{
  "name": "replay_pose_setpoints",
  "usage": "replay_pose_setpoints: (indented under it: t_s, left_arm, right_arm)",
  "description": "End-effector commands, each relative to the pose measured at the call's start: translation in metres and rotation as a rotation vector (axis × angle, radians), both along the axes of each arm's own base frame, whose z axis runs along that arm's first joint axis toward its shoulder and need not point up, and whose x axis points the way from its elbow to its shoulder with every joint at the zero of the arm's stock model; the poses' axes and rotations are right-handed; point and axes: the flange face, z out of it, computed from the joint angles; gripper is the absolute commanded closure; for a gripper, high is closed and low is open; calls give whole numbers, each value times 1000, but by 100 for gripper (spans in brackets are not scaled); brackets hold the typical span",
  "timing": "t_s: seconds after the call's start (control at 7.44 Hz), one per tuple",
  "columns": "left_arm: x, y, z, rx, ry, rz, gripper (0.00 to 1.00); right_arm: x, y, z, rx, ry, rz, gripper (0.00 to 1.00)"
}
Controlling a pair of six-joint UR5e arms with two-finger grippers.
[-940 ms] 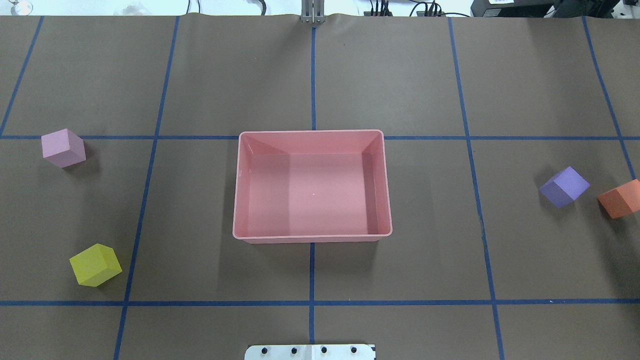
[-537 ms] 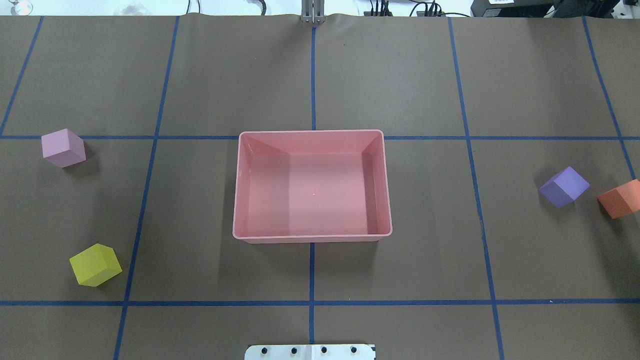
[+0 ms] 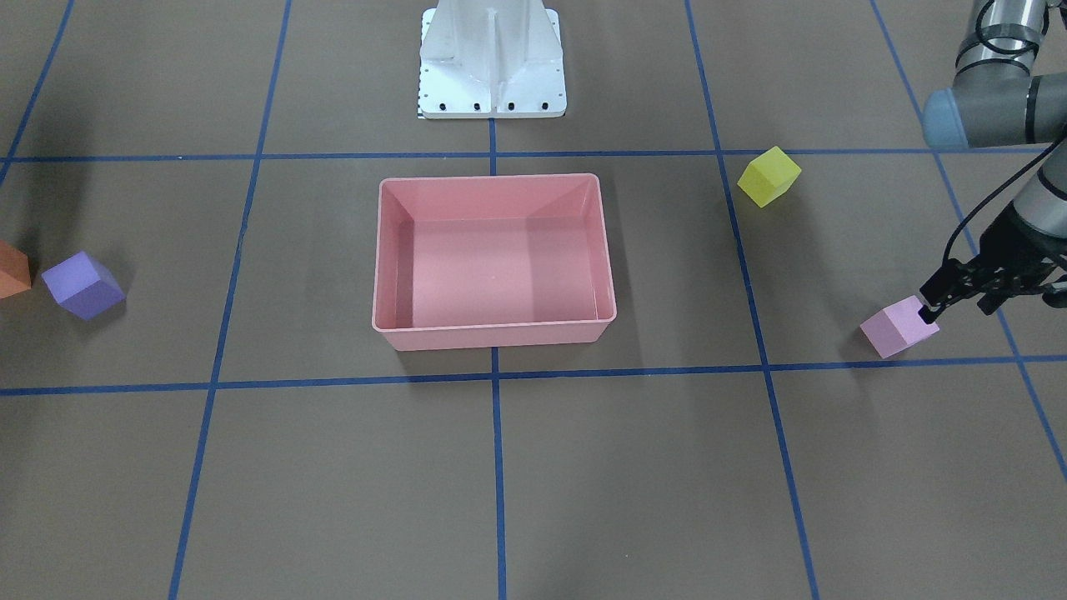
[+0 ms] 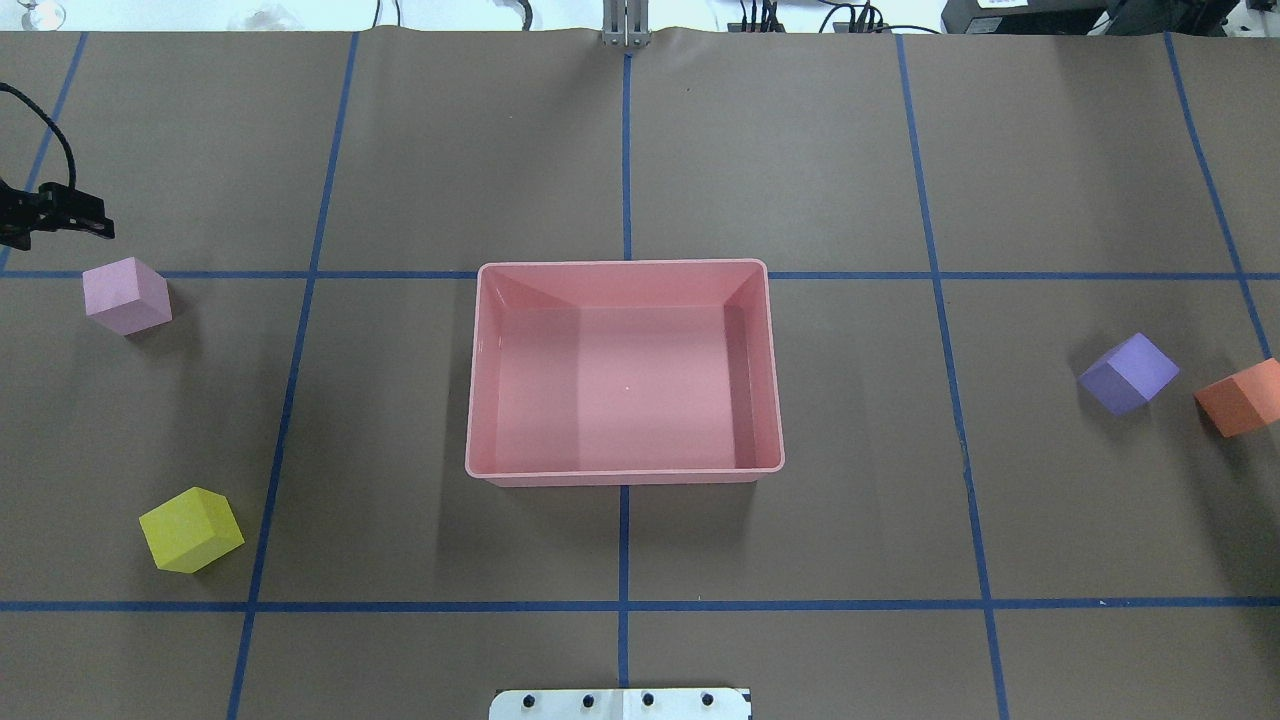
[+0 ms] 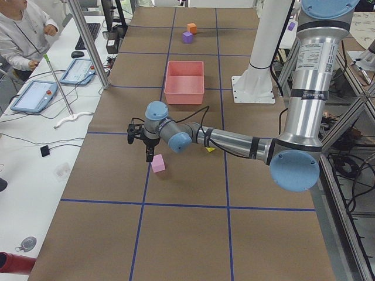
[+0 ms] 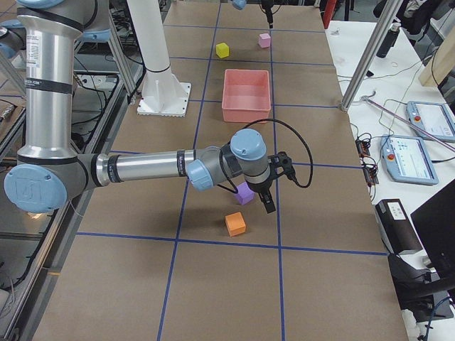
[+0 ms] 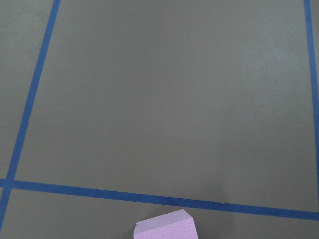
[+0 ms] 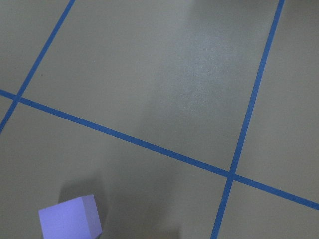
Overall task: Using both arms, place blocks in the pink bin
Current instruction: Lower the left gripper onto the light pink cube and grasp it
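Nothing of the task is done yet. In the overhead view the pink bin [image 4: 620,265] sits at the centre of the frame, holding no blocks. All four blocks rest on the brown table [image 4: 800,150], which is marked with a grid of blue tape, and all lie well apart from the bin. The light pink block [image 4: 127,295] is at the left edge, above the middle. The yellow block [image 4: 190,530] is in the lower left. The purple block [image 4: 1128,373] and the orange block [image 4: 1240,397] lie just beside each other at the right edge. All four blocks remain to be picked up and placed.

In the front-facing view the left gripper [image 3: 959,307] enters from the right edge and hangs by the light pink block. Its two fingers look spread apart, and nothing is between them. One fingertip overlaps the block's upper right corner in that view, but it cannot be told whether they touch. In the left wrist view only the top of that block shows, at the bottom edge of the frame, so the jaws probably do not straddle it yet.

The right gripper [image 6: 268,201] shows only in the right-side view, near the middle of the frame. It points down just beside the purple block, with the orange block below it. Its jaws are spread.
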Motion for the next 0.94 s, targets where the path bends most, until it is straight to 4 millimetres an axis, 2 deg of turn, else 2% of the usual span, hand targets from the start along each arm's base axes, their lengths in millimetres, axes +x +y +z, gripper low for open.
replay_pose_setpoints:
  t_s: [0.0,0.27,0.67,0.81]
  left_arm:
    - [26,5,22,-18,-53,9,1]
    - [34,6,26,-20,-73,4,1]
    - [62,16,37,-15,-87,9,1]
    - [66,20,40,-9,-87,16,1]
  right_arm:
    - [0,0,1,-1,0,-1,0]
    - [0,1,2,-3,1,-1,0]
    - [0,1,2,0,3,-2,0]
    - [0,2,3,-2,3,-2,0]
